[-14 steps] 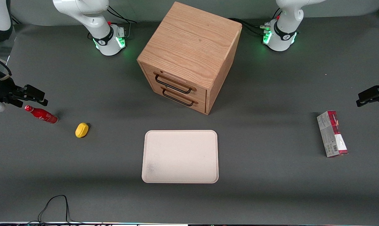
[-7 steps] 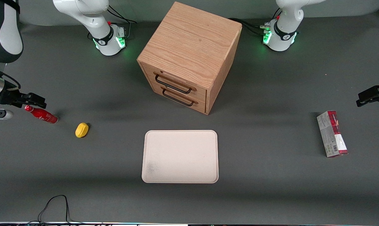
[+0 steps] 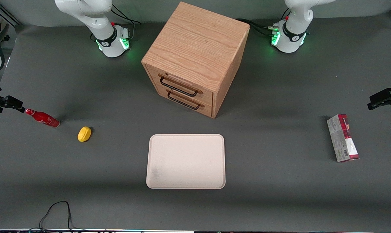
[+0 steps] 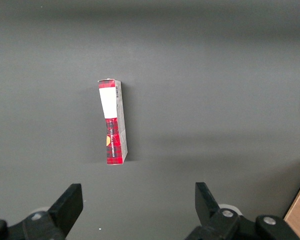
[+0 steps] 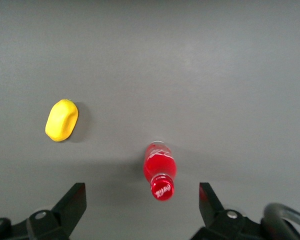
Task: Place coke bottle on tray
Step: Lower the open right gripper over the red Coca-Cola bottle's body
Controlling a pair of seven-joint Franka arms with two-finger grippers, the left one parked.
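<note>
The coke bottle (image 3: 42, 118) is small, slim and red with white lettering and stands on the grey mat toward the working arm's end of the table. The right wrist view looks down on its red cap (image 5: 162, 189). My right gripper (image 3: 10, 103) hovers above it, beside the cap. In the right wrist view the gripper (image 5: 141, 202) is wide open and empty, and the cap lies between the two fingers without touching either. The pale cream tray (image 3: 185, 161) lies flat and empty mid-table, nearer the front camera than the wooden cabinet.
A yellow lemon-like lump (image 3: 84, 134) lies between bottle and tray and also shows in the right wrist view (image 5: 61, 120). A wooden two-drawer cabinet (image 3: 197, 55) stands mid-table. A red-and-grey carton (image 3: 342, 138) lies toward the parked arm's end. A black cable (image 3: 57, 210) loops at the front edge.
My right gripper has shifted toward the working arm's end of the table, and its tip is now beside the bottle's cap. The bottle, lump and tray have not moved.
</note>
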